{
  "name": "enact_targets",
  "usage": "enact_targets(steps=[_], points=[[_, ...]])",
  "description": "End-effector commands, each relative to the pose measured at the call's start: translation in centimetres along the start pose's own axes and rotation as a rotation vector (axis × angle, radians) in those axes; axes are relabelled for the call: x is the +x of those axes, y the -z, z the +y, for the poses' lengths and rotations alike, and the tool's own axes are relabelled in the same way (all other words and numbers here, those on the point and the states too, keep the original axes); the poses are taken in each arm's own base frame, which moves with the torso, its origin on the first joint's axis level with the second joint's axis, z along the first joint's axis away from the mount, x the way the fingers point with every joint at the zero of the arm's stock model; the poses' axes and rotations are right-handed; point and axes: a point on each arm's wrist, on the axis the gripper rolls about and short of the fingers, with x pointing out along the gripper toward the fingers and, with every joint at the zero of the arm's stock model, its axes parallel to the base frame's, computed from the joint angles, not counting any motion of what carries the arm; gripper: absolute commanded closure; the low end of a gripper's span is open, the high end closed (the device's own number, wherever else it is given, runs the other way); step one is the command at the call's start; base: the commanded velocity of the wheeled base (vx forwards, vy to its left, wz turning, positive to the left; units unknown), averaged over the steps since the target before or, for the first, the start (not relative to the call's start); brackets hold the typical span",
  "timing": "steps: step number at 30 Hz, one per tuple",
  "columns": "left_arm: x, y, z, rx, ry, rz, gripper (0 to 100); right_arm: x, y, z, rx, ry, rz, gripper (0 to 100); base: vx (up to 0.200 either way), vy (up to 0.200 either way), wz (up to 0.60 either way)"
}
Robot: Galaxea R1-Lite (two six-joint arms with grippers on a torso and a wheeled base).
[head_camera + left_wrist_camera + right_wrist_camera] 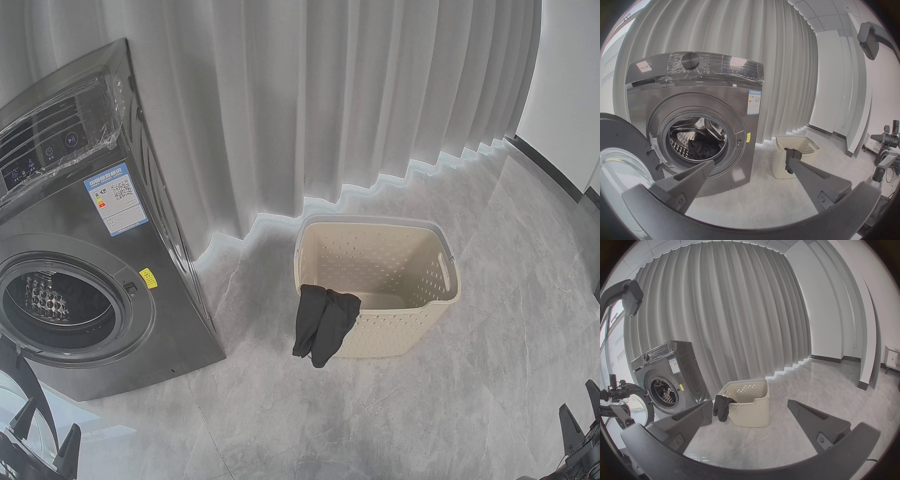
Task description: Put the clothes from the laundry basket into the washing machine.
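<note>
Left gripper (750,162): low at the robot's left, in front of the washing machine's opening. Fingers spread wide, nothing between them.

Dark grey front-loading washing machine (94,206): stands on the floor at left, against the curtain. Clear film is over its control panel. Its round glass door (622,150) is swung fully open to the side. A black garment in the drum (701,148) lies at the bottom of the steel tub.

Cream perforated plastic laundry basket (406,325): on the floor to the right of the machine, apart from it and close to the curtain's hem. A black garment on the basket rim (325,325) is draped over the near corner on the machine's side. Most of it hangs down the outside wall, short of the floor. The basket bottom that can be seen is bare.

Right gripper (750,405): low at the robot's right, well apart from the basket. Fingers spread, holding nothing.

Background: grey pleated curtain (312,94), grey marbled tile floor (375,406).
</note>
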Motion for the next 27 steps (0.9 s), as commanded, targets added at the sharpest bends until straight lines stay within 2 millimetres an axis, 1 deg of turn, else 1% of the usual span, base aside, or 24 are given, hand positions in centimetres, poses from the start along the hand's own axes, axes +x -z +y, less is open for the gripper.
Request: enact_targets(steps=[1,5,14,20,27], points=[[0.12,0.5,0.04,0.0,-0.001,0.02,0,0.03,0.5,-0.09,0.001,0.001,0.008,0,0.2,0.0,0.0],[0.12,0.5,0.04,0.002,-0.001,0.02,0,0.03,0.5,-0.09,0.001,0.001,0.008,0,0.2,0.0,0.0],[0.12,0.49,0.04,0.009,-0.002,0.019,0,0.03,0.5,-0.09,0.001,0.0,0.009,0,0.0,0.0,0.0],[0.12,0.49,0.04,0.006,-0.001,0.019,0,0.03,0.5,-0.09,0.001,0.001,0.008,0,0.0,-0.2,0.0],[0.12,0.49,0.04,0.008,-0.001,0.019,0,0.03,0.5,-0.09,0.001,0.0,0.009,0,0.0,0.0,0.0]])
